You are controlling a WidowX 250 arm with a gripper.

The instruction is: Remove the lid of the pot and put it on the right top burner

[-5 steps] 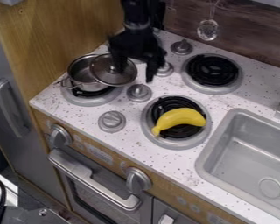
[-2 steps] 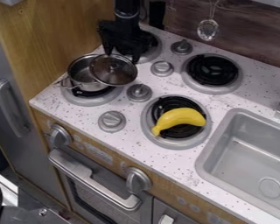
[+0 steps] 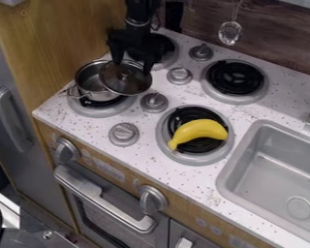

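Pot (image 3: 88, 83) is seated on the left front burner (image 3: 103, 112). Lid (image 3: 120, 86) is tilted at the pot's right side, partly overlapping its opening in view. Gripper (image 3: 131, 68) is positioned over the lid, up and right of the pot; fingers are spread, with the lid knob (image 3: 124, 74) seen between and slightly below the tips. Right top burner (image 3: 236, 78) is located well right of the pot. Banana (image 3: 199, 131) is laid across another burner (image 3: 196, 160), right and frontward of the pot.

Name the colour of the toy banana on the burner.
The banana is yellow, seen best in the camera view.
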